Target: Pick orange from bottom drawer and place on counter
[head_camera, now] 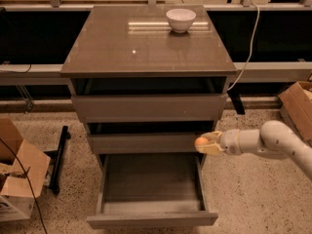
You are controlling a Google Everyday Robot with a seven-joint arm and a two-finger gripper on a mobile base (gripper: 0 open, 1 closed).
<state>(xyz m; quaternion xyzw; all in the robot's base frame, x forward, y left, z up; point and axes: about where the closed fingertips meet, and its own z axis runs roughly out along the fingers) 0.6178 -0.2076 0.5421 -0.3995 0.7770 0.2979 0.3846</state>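
The orange (201, 142) is held in my gripper (205, 143), which is shut on it. The gripper reaches in from the right and hangs above the right side of the open bottom drawer (151, 217), level with the middle drawer front. The drawer's inside shows nothing in it. The counter (122, 48) is the glossy grey-brown top of the cabinet, well above the gripper. My white arm (273, 140) stretches off to the right.
A white bowl (181, 19) stands at the back right of the counter. Cardboard boxes sit on the floor at left (19, 179) and right (298, 106). A black bar (57, 160) lies left of the cabinet. A cable (248, 38) hangs at right.
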